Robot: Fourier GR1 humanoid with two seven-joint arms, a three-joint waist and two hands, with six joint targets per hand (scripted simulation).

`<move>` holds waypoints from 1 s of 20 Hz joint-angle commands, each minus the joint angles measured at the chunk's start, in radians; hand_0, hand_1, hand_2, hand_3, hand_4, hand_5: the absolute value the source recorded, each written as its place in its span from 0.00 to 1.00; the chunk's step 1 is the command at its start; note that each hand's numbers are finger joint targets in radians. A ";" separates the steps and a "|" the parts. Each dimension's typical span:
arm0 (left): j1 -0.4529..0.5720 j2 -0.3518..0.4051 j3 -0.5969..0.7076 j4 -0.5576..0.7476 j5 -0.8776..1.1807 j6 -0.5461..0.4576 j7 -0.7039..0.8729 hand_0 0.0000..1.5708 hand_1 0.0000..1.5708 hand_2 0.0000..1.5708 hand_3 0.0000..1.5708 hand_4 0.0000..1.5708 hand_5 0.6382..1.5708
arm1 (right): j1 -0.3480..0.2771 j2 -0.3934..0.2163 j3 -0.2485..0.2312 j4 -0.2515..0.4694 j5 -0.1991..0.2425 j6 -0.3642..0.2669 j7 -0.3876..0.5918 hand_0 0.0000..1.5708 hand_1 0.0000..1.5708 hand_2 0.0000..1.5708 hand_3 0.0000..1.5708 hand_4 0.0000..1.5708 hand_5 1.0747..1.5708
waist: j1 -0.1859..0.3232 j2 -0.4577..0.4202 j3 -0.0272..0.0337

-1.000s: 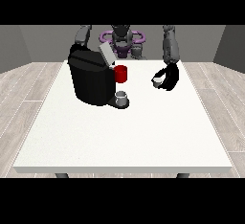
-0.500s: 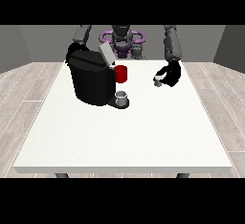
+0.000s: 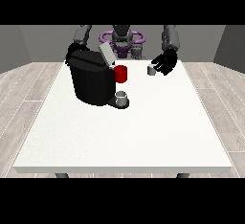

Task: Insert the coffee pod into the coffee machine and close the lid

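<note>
The black coffee machine (image 3: 92,79) stands on the left half of the white table (image 3: 124,132), its grey lid (image 3: 106,54) tilted up and open. A small grey cup (image 3: 121,97) sits on its drip base, and the machine's red pod holder is just above. The hand at the view's right (image 3: 164,62) is raised above the table's far side with its fingers curled round the small grey coffee pod (image 3: 151,70). The hand at the view's left (image 3: 73,49) shows behind the machine's top corner, mostly hidden.
The robot's torso (image 3: 122,39) stands behind the table's far edge. Wooden floor surrounds the table. The machine, the cup and the pod holder crowd the left-centre area between the two arms.
The hand at the view's right has lifted the pod off the table and carried it slightly up and towards the machine.
</note>
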 commanded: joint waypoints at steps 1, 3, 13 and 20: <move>-0.075 -0.029 -0.026 -0.059 -0.009 -0.070 0.067 0.79 0.79 0.84 0.82 0.36 1.00 | -0.008 -0.050 -0.036 0.079 -0.016 0.042 -0.011 0.00 0.00 0.00 0.00 0.31 1.00 | 0.015 -0.038 0.0004; -0.109 0.029 0.028 -0.015 0.004 -0.063 0.046 0.79 0.79 0.84 0.82 0.36 1.00 | -0.050 -0.005 0.031 -0.004 0.023 0.000 0.049 0.00 0.00 0.00 0.00 0.31 1.00 | -0.032 0.012 -0.0004; -0.250 0.057 0.053 -0.052 0.000 -0.136 0.140 0.64 0.64 0.76 0.78 0.35 1.00 | -0.055 0.004 0.014 0.030 -0.026 0.050 -0.023 0.00 0.00 0.00 0.00 0.30 1.00 | -0.077 0.008 0.0000; -0.334 0.106 0.116 -0.023 0.026 -0.155 0.151 0.79 0.79 0.80 0.76 0.30 1.00 | -0.057 0.028 0.067 -0.016 0.003 0.023 -0.060 0.00 0.00 0.00 0.00 0.33 1.00 | -0.114 0.068 -0.0001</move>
